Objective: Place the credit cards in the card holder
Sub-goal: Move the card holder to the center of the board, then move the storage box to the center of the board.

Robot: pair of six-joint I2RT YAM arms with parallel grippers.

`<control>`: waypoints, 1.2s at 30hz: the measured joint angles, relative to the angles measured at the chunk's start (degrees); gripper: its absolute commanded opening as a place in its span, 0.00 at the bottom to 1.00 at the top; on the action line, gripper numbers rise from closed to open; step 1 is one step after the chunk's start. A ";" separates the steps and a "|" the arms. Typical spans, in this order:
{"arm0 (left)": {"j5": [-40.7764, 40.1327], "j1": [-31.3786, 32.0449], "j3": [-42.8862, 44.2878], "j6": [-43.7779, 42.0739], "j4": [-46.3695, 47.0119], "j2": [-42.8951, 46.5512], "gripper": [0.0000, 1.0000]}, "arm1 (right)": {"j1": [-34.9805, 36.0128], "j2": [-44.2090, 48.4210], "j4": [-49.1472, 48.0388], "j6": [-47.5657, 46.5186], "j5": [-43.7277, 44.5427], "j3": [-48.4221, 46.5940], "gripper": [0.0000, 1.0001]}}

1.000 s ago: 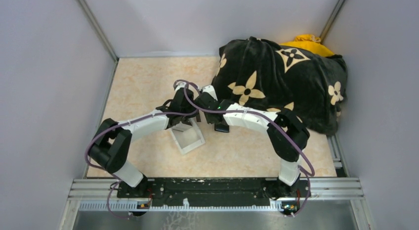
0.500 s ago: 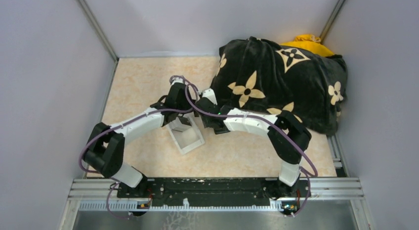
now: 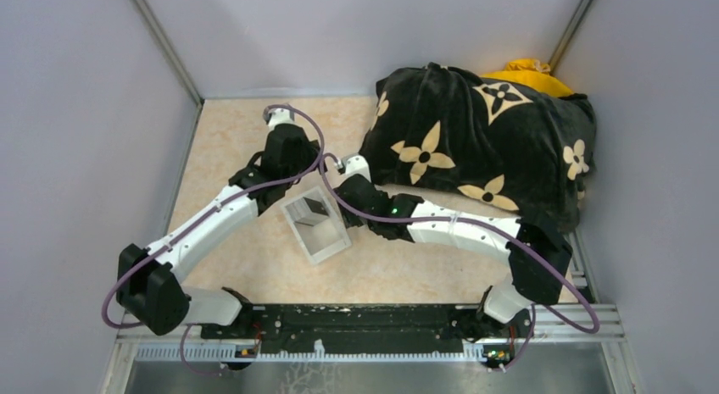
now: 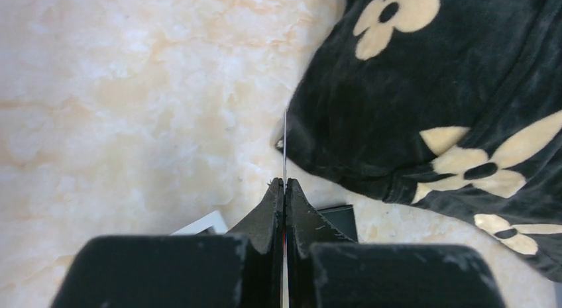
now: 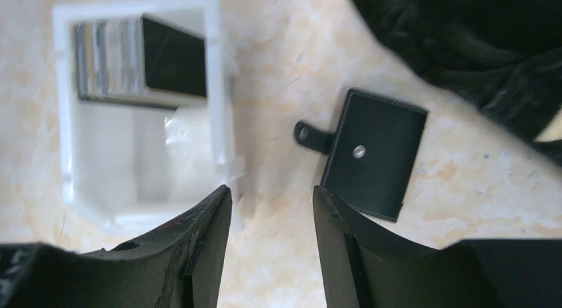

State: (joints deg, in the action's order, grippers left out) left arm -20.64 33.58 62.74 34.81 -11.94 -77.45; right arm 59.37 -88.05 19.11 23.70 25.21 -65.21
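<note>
Nearest the table's [image 3: 237, 140] near edge, toward its middle, sits the pale tray [image 5: 222, 89], with a stack of cards [image 5: 109, 56] standing in its far end. Just to the tray's right, apart from it, the card holder [image 5: 374, 155] lies flat on the table. It is folded shut, and its snap tab points toward the tray and looks unfastened. The right gripper [image 5: 272, 192] hovers over the bare strip between tray and holder, jaws spread and holding nothing. Farther out, the left gripper [image 4: 284, 183] has its jaws pressed together on a credit card [image 4: 285, 146], seen edge-on as a thin line. It is poised off the rim of the black flowered cushion [image 3: 483, 148] that fills the table's far right corner. The card probably cannot go in while the holder is folded, so the likely job is opening it. The right gripper should come down on the tab side, catch only the top flap, and lift it over gently so the holder does not skid toward the cushion. Meanwhile the left should keep its pinch firm and the card square to the pocket.
</note>
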 measured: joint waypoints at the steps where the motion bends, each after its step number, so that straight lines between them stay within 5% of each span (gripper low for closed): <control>1: -0.68 0.02 -0.26 0.02 -0.59 0.74 0.00 | 0.92 0.00 -0.15 -0.15 -0.48 0.28 0.49; 17: -10.03 0.00 -6.60 1.92 -7.74 11.23 0.00 | 3.41 -7.54 -4.13 -1.64 -6.16 1.40 0.48; 27: -11.15 -0.63 -9.75 3.56 -8.66 15.45 0.00 | 3.39 -13.84 -5.18 -2.23 -7.21 0.17 0.15; 36: -11.30 -1.90 -12.13 4.70 -8.68 16.83 0.00 | 1.81 -18.91 -5.81 -3.87 -8.81 -5.86 0.11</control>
State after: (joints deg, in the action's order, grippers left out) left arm -31.94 31.68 50.61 39.51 -20.62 -60.62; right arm 61.19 -106.96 13.30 19.84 16.40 -71.07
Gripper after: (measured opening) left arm 0.007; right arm 0.152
